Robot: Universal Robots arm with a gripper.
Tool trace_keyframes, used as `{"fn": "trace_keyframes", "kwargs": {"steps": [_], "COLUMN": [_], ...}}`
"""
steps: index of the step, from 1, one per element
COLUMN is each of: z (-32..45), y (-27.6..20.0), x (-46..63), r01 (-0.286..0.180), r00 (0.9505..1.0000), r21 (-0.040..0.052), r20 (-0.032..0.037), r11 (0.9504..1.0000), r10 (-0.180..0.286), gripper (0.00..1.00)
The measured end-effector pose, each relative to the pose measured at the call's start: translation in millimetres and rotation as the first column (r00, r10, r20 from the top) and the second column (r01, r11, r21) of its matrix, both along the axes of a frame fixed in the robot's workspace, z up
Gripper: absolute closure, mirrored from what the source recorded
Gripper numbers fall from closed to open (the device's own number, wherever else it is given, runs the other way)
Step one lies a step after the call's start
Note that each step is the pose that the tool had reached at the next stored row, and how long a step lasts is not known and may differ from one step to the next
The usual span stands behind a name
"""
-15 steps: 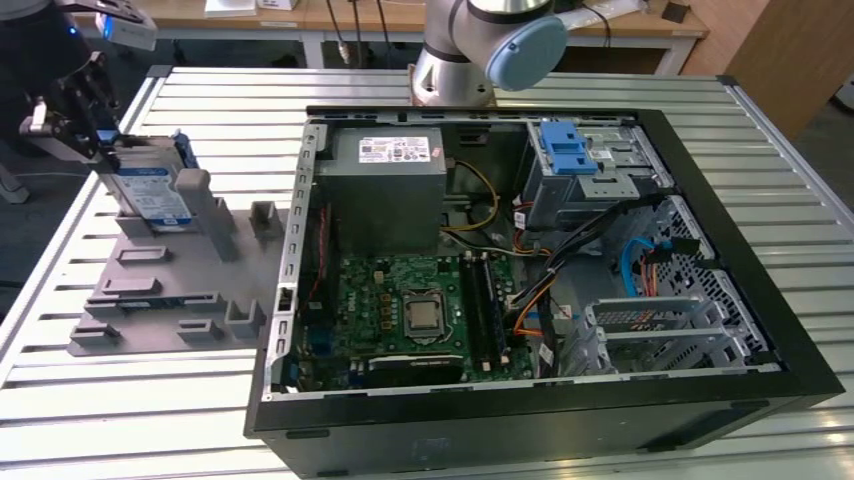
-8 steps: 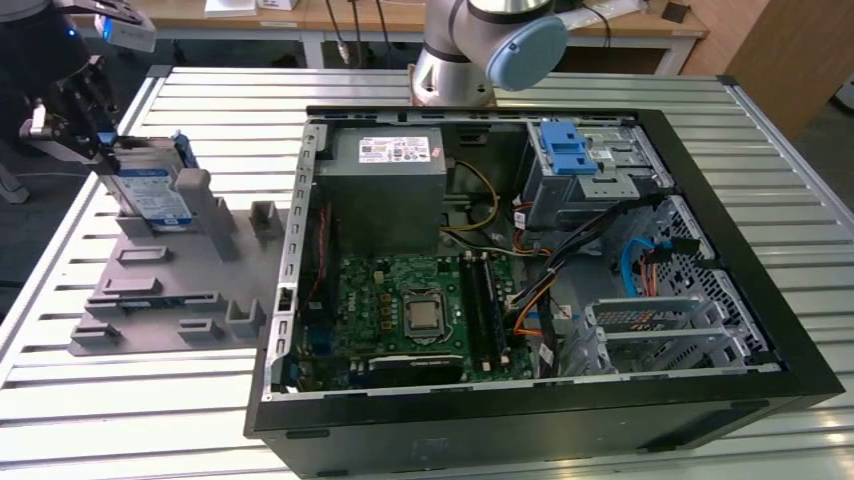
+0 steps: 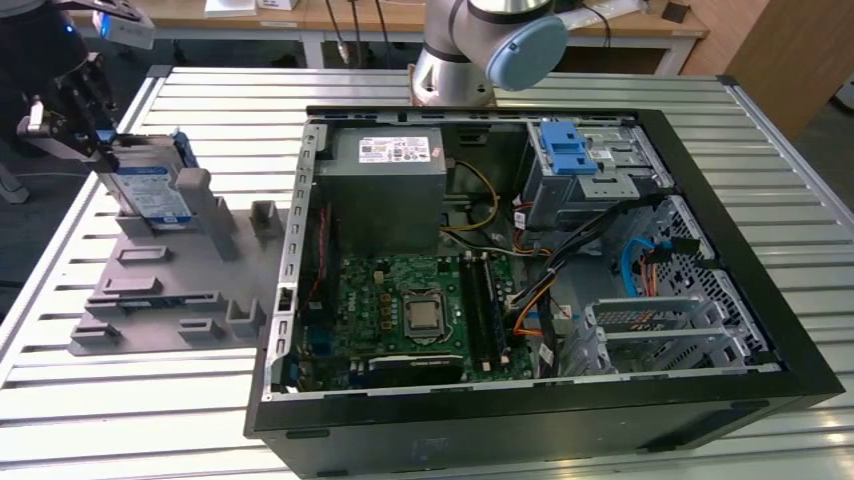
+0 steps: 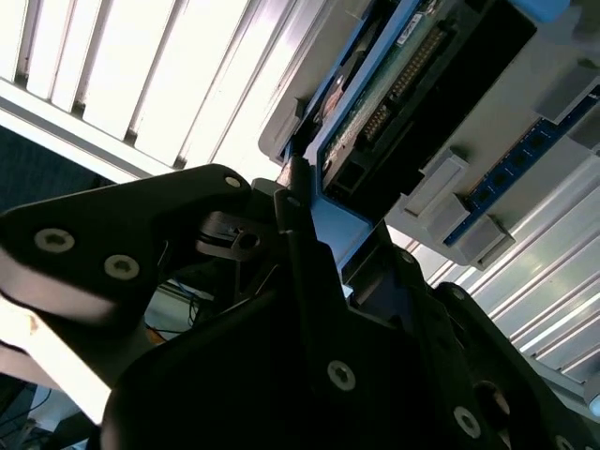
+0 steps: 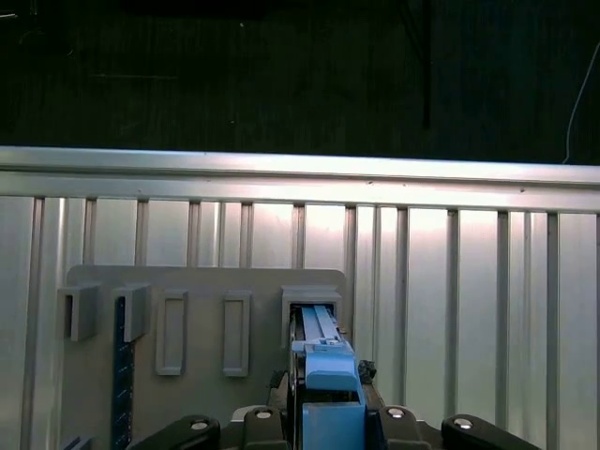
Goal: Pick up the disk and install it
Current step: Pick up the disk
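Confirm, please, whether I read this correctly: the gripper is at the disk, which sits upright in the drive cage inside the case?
Not quite. The gripper is at the disk, and the disk is upright, but it stands in the grey holder outside the case, as the exterior view shows.

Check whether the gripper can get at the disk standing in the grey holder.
Probably yes. In the exterior view the gripper sits right at the upper end of the disk, which stands upright in the grey holder outside the computer case, with nothing between them.
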State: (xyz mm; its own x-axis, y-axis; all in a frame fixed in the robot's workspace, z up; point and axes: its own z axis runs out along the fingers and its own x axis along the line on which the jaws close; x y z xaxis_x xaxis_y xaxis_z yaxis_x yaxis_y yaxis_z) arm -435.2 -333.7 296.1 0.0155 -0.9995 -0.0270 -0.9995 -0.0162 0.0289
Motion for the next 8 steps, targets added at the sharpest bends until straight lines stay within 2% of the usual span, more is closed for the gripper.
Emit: {"fn": "trace_keyframes", "kwargs": {"steps": [8], "z": [13.6], "y": [0.0], "x": [0.0], "r01": [0.000], "r00": [1.0000], "r21": [0.0000], "r20": [0.0001], "r11": [1.0000], "r10": [0.000], "gripper": [0.64]}}
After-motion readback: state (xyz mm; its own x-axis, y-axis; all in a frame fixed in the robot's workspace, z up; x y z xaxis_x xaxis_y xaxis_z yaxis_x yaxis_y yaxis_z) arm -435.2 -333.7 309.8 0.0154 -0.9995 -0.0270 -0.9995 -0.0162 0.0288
